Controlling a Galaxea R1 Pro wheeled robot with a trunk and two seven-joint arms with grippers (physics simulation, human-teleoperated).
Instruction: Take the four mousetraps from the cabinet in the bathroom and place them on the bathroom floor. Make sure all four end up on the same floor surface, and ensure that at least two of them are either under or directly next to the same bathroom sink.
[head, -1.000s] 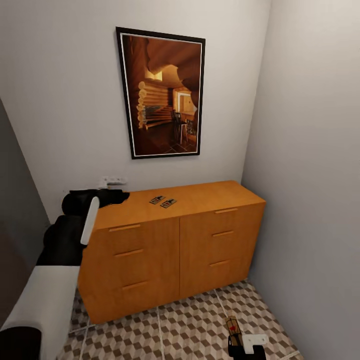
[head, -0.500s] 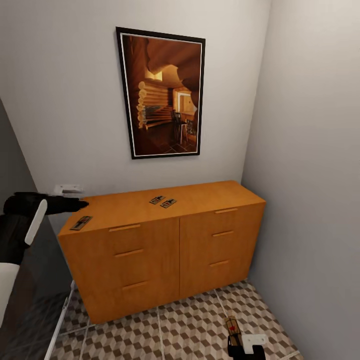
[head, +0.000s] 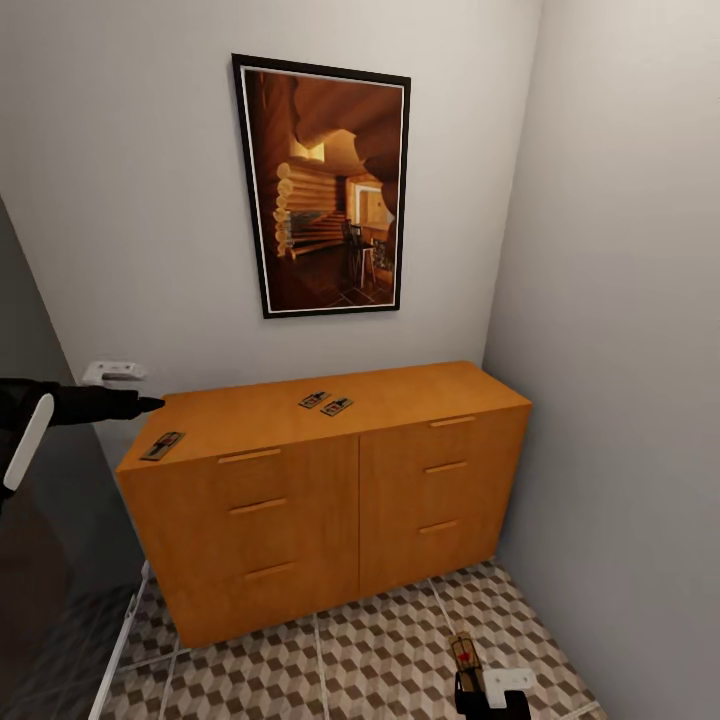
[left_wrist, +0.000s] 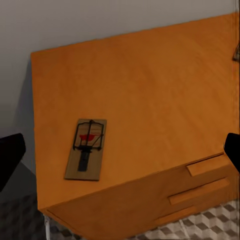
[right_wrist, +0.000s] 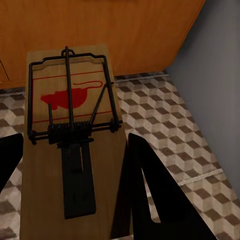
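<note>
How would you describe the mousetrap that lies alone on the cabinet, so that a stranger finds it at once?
Look at the wide orange-brown cabinet under the framed picture. On its top, near the front left corner, lies one flat wooden mousetrap with black wire and a red spot. The other two traps lie side by side near the middle; this one lies alone.

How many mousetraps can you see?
4: one near the cabinet's left end, two side by side mid-top, one in the right gripper.
</note>
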